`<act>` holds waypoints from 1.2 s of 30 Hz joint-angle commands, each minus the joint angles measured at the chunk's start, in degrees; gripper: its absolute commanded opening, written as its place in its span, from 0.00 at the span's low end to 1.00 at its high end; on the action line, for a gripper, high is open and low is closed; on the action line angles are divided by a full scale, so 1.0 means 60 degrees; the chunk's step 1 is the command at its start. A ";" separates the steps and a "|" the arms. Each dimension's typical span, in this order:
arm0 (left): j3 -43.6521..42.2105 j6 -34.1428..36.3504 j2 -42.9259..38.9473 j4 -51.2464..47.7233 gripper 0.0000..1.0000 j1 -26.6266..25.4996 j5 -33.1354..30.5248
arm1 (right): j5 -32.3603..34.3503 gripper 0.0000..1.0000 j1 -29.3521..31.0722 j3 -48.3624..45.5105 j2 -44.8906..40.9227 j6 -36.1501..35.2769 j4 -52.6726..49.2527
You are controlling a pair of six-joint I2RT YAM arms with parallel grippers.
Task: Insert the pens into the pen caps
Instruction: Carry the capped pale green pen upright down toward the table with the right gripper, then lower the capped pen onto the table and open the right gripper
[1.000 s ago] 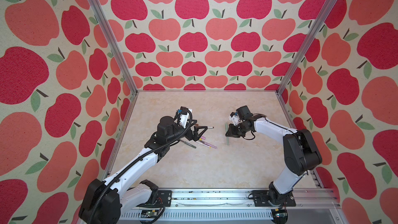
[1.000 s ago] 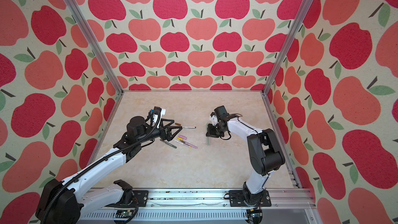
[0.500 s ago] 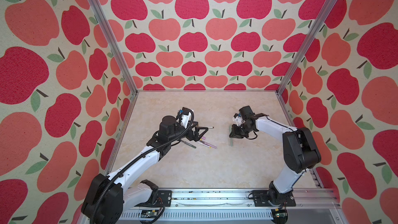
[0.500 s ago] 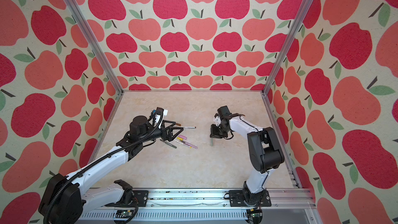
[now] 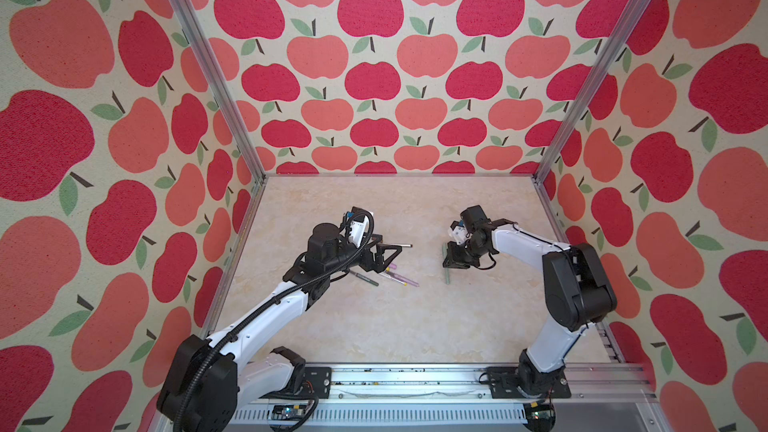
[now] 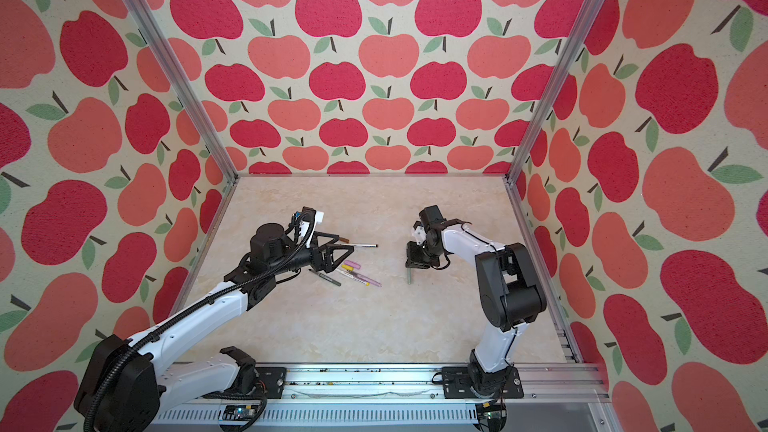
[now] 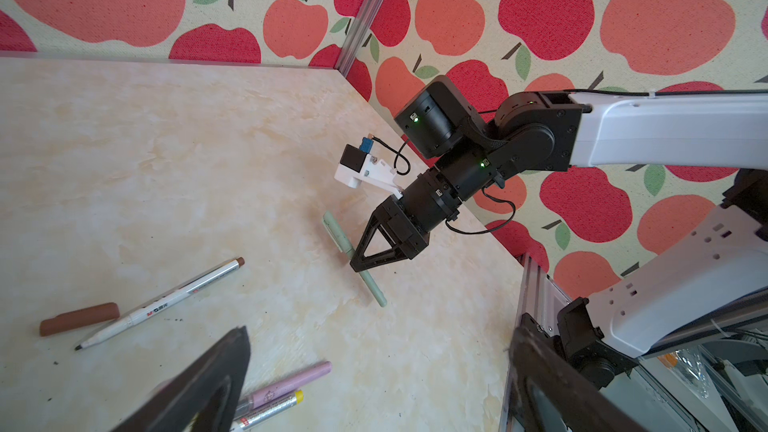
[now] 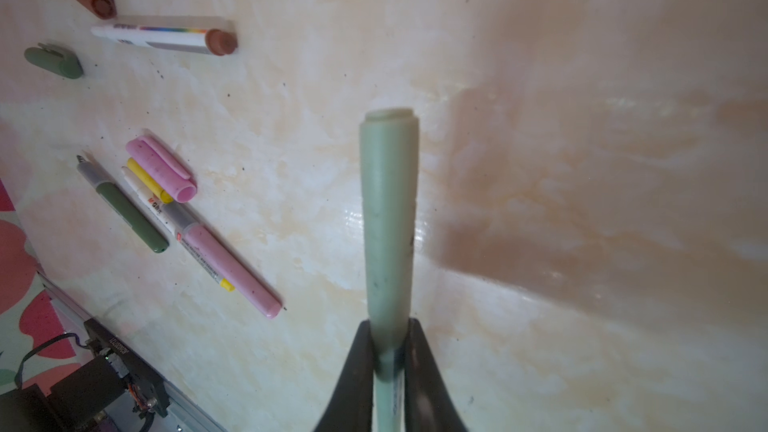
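Broad bare tabletop point(image 5: 395, 317) toward the front rail point(image 5: 415, 380); scattered pens point(image 6: 368, 280) and caps point(image 6: 353, 264) crowded at mid-left.

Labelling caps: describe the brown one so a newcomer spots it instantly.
On the marbled tabletop, find the white pen with a brown end. The brown cap lies beside its dark tip. Its neighbours are a dark green cap and a pink cap.

1. I am looking into a robot test booth: apple-print walls point(image 5: 374, 76) framed by metal posts point(image 5: 206, 64).
2. The two arms point(image 5: 523, 243) I drive are mounted on a rail point(image 5: 415, 380) fronting a marbled table point(image 5: 395, 326).
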 commanded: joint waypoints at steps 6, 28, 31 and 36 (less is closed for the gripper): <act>-0.0002 0.0009 0.0085 0.0381 0.99 0.0050 0.0219 | 0.0203 0.13 -0.0052 -0.0110 0.0114 -0.0239 -0.0404; 0.0010 -0.0009 0.0063 0.0364 0.99 0.0050 0.0169 | 0.0857 0.13 -0.0183 -0.0268 0.0121 -0.0496 -0.0604; 0.0010 -0.0011 0.0077 0.0364 0.99 0.0050 0.0169 | 0.0884 0.14 -0.0231 -0.0307 0.0148 -0.0505 -0.0596; 0.0010 -0.0016 0.0077 0.0364 0.99 0.0050 0.0156 | 0.0932 0.14 -0.0286 -0.0359 0.0190 -0.0513 -0.0585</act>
